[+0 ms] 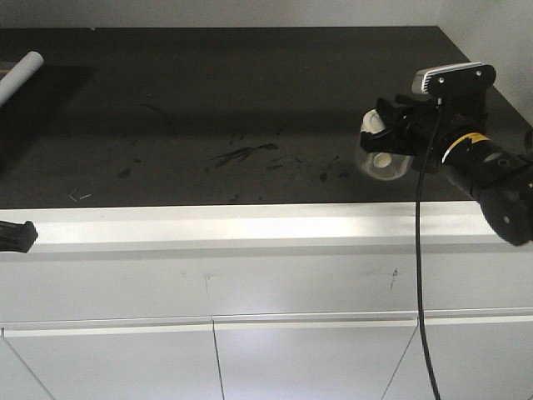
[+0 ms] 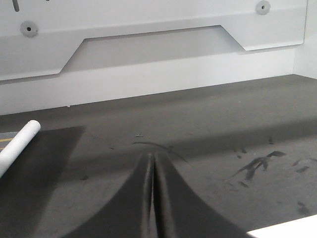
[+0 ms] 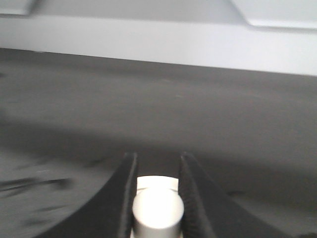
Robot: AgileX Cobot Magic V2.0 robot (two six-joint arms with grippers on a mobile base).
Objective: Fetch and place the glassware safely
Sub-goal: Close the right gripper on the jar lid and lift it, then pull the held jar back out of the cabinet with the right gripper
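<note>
Glass jar [image 1: 379, 160] | lid knob [image 3: 157, 210] clamped between right jaws

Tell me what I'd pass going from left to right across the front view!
Paper roll → dark smudges → jar → right arm

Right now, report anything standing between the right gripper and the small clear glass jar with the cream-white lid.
Nothing visible does: the right gripper is clamped on the white lid knob of the small clear glass jar.
</note>
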